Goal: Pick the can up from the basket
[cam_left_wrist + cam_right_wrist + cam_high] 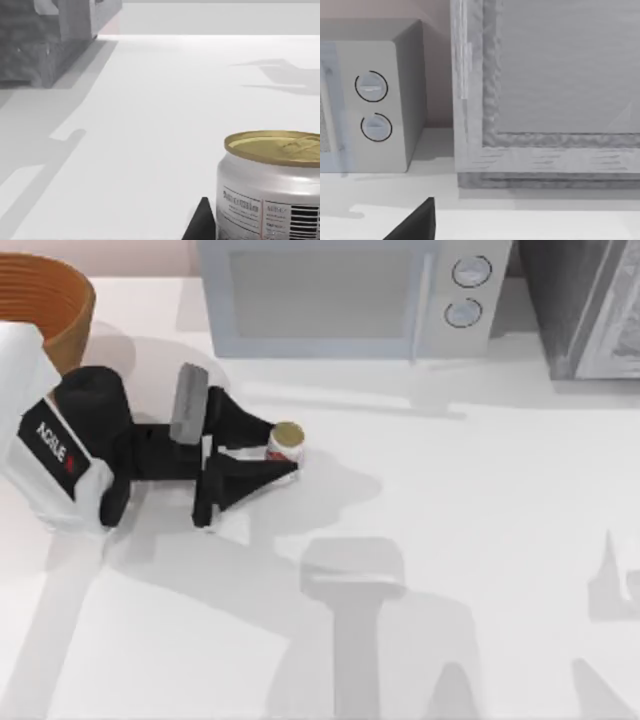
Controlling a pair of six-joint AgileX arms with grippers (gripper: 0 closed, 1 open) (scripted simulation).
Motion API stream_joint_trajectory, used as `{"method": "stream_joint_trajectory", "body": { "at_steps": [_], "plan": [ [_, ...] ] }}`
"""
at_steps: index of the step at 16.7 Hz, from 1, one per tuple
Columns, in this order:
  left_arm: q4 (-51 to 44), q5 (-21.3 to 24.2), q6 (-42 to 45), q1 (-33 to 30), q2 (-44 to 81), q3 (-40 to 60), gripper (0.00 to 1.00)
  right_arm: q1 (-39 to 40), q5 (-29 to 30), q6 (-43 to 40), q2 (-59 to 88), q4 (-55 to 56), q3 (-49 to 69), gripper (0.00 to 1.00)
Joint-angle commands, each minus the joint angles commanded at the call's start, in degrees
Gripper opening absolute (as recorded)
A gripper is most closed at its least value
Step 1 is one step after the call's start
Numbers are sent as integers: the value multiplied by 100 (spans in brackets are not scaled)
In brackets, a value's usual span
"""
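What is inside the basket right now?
The basket sits at the table's far left corner; its visible orange ribbed inside holds nothing, though the left arm covers part. The can is held outside it above the table, between the left gripper's fingers.

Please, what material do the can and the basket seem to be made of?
The can looks like shiny metal: silver wall with reflections, gold-toned lid, printed label. It is held above the table between the left gripper's fingers. The basket at the table's far left looks woven, perhaps wicker: orange-brown ribbed inside.
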Motion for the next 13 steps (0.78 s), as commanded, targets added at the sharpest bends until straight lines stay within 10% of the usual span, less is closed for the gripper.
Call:
{"method": "stream_joint_trajectory", "body": {
  "at_steps": [7, 13],
  "plan": [
    [0, 0, 0, 0, 0, 0, 98, 0, 0, 0, 0, 0, 0, 100],
    [0, 0, 0, 0, 0, 0, 100, 0, 0, 0, 0, 0, 0, 100]
  ]
}}
